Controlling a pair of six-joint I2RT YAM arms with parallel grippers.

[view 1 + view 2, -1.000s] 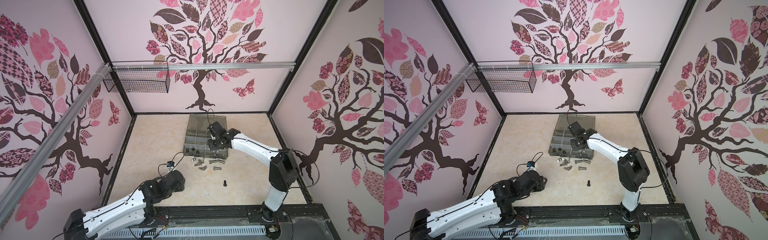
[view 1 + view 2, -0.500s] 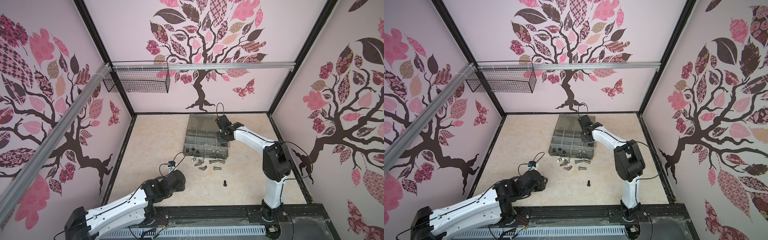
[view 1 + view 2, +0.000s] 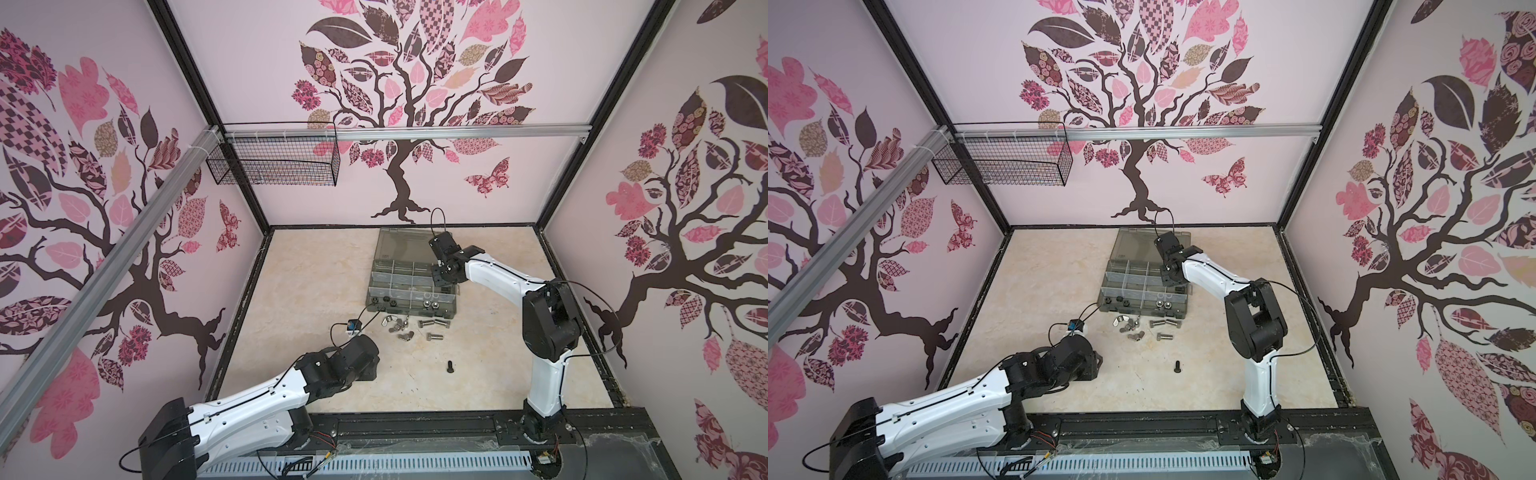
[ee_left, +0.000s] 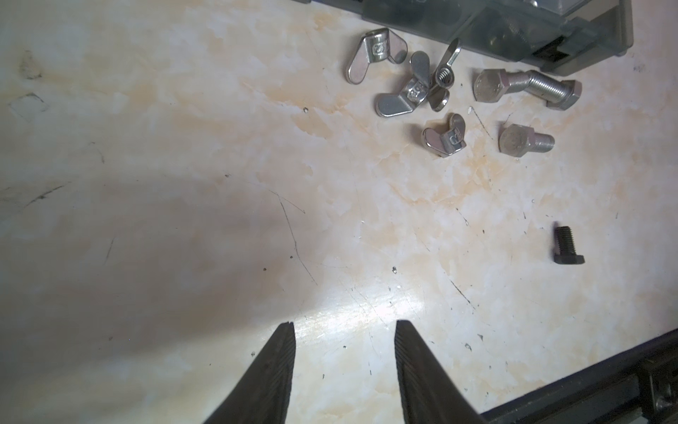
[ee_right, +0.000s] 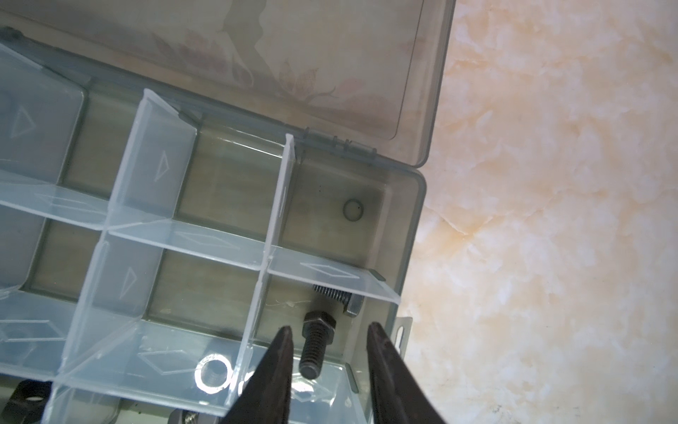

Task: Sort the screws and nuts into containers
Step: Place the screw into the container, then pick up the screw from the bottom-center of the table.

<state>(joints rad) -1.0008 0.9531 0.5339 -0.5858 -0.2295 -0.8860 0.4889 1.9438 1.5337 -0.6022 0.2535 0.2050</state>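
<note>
R gripper point(image 5: 329, 328): jaws partly spread, gripping nothing. Black screw point(image 5: 316, 345) lies loose betw. its fingers, gap each side, in the middle-row end compartment of the grey organizer case point(image 5: 414, 227), just beside another black bolt point(image 5: 341, 297). Lid point(image 5: 330, 55) is open. Near row holds silver nuts point(image 3: 430, 304) and black nuts point(image 3: 380, 300).

L gripper point(image 4: 345, 325): jaws apart, empty, over bare table point(image 4: 183, 183).

Loose in front of case: wing nuts point(image 4: 407, 95), silver hex bolts point(image 4: 522, 141), a lone black bolt point(image 4: 567, 244) further off.
</note>
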